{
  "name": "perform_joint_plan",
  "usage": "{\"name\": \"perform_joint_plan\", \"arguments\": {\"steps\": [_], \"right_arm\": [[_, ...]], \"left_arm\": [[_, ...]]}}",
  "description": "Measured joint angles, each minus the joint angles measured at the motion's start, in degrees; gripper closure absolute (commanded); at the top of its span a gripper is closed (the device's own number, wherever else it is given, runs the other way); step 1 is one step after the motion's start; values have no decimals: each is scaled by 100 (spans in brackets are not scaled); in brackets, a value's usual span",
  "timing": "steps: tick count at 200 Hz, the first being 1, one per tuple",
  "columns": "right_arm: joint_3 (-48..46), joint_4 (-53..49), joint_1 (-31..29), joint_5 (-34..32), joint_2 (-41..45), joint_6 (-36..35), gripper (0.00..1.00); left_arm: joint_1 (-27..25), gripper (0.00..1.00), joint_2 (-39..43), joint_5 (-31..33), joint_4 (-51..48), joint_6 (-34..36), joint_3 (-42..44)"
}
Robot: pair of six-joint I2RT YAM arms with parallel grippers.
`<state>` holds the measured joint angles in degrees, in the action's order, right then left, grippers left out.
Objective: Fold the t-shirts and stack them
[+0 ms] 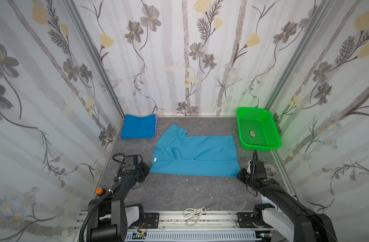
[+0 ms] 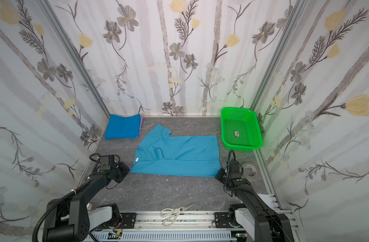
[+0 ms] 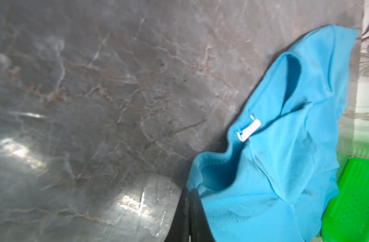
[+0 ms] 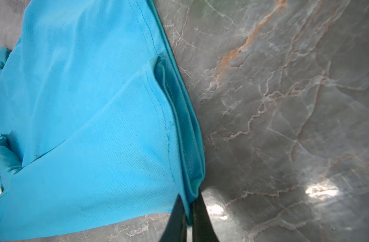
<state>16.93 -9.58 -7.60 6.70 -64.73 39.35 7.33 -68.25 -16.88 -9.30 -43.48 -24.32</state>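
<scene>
A light sky-blue t-shirt (image 1: 196,154) (image 2: 177,155) lies partly folded in the middle of the grey marble table, its white neck label (image 1: 155,159) (image 3: 248,127) toward the left. My left gripper (image 1: 147,168) (image 3: 190,191) sits at the shirt's near left corner, jaws shut on the cloth edge. At the near right corner my right gripper (image 1: 239,174) (image 4: 190,201) is shut on the layered hem (image 4: 187,146). Folded t-shirts are stacked at the back left, royal blue (image 1: 137,126) (image 2: 123,126) on top and a lilac edge (image 1: 157,123) beneath.
A green perforated basket (image 1: 261,146) (image 2: 242,147) stands at the back right, with a small card inside. A tape roll (image 1: 270,168) lies just right of my right gripper. Scissors (image 1: 194,214) rest on the front rail. Patterned walls close in three sides.
</scene>
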Motion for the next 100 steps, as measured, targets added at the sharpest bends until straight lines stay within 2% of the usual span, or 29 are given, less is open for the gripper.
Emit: {"name": "perform_joint_plan", "arguments": {"steps": [6,18,25,29,42,58,80,100], "right_arm": [[2,0,-13,-48,55,0,40],[79,-79,-22,-96,160,0,21],[151,-140,-22,-107,208,0,12],[210,-181,-24,-133,236,-11,9],[422,-297,-26,-238,293,-111,4],[680,-415,-26,-299,315,-166,0],[970,-535,-26,-380,264,-323,0],[1150,-472,-50,-269,22,-472,0]], "left_arm": [[2,57,-17,17,-11,0,-7],[11,24,-9,17,-122,-9,-98],[13,11,28,28,-205,-17,-188],[13,6,70,39,-258,-22,-254],[15,0,238,79,-424,-15,-492],[15,0,426,186,-612,0,-796],[15,0,551,177,-802,146,-1067],[9,0,540,-85,-769,149,-1075]]}}
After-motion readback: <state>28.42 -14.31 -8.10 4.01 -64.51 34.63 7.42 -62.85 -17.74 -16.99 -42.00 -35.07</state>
